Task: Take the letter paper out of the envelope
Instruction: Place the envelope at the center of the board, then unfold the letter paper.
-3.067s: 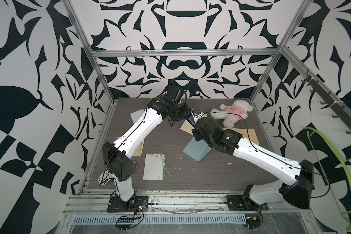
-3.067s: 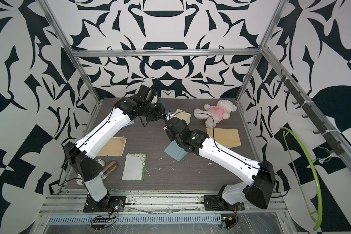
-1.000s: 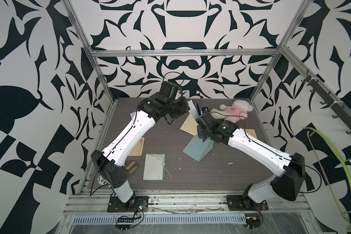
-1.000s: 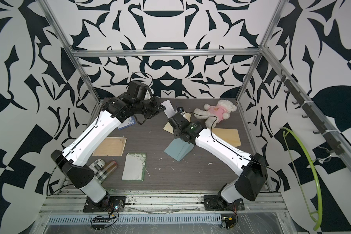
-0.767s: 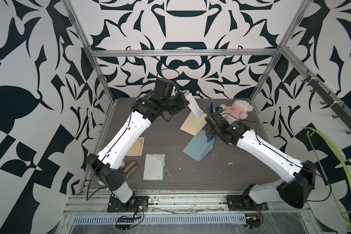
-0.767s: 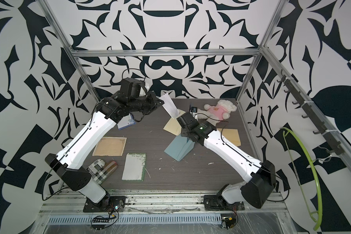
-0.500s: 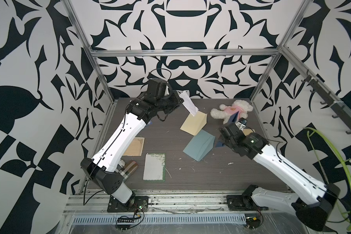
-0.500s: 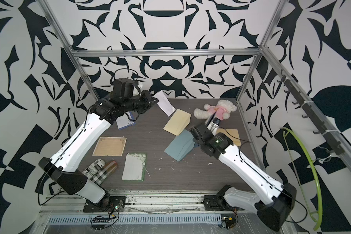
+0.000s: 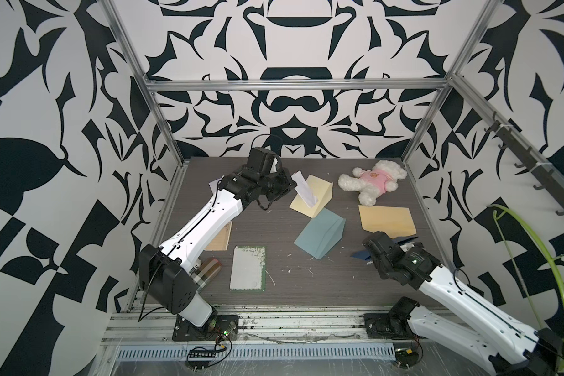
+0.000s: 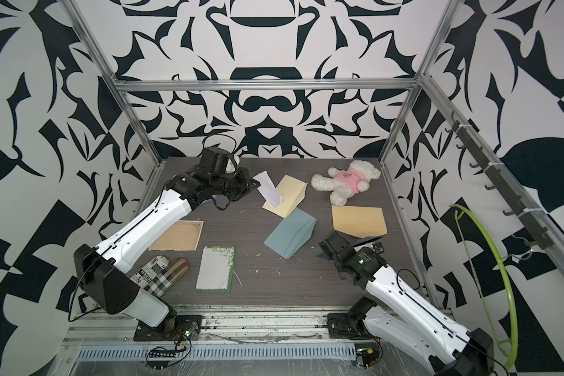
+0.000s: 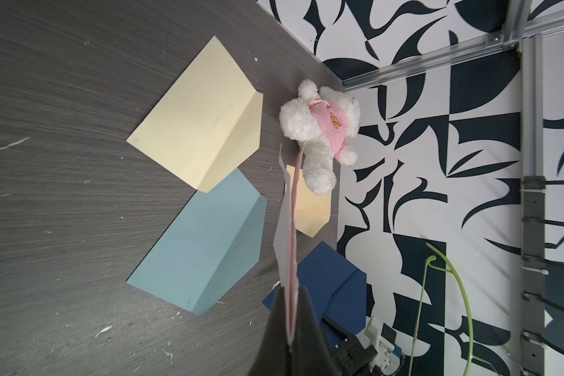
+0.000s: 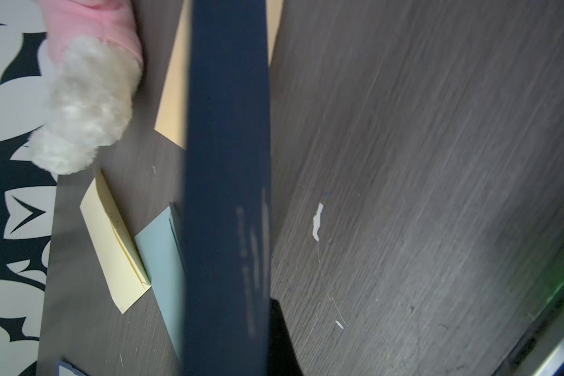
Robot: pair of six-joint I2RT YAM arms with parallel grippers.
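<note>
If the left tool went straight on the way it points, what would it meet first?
Most likely the teddy bear: in the left wrist view the paper held by the left tool aims at its leg, though depth is unclear.

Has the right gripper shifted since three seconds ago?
Yes. The right gripper, shut on the dark blue envelope, has pulled back from behind the light blue envelope to its right, nearer the front.
</note>
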